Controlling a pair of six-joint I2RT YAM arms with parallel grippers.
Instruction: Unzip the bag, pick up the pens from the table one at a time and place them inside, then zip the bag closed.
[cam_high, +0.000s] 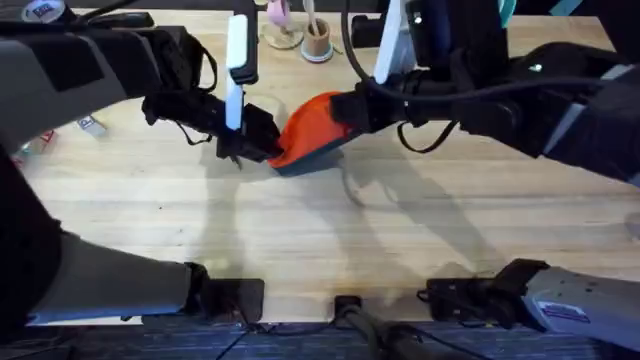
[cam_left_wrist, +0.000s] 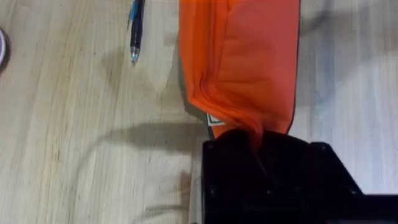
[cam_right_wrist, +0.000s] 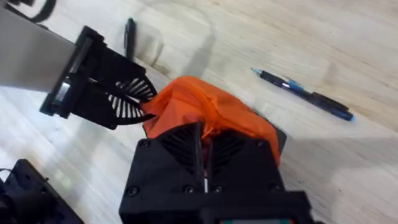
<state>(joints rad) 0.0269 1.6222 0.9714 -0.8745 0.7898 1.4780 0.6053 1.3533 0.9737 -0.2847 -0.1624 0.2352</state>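
The orange-red bag with its dark navy base sits bunched at mid-table, stretched between both grippers. My left gripper is shut on the bag's left end, and its wrist view shows the fabric pinched at the fingers. My right gripper is shut on the bag's right end, with the orange cloth gathered at its tips. A dark blue pen lies on the table beside the bag. A dark pen rests beyond the left gripper.
A small cup of pale wooden sticks and a round holder stand at the table's far edge. Small loose items lie at the far left. Bare planks stretch between the bag and the arm bases.
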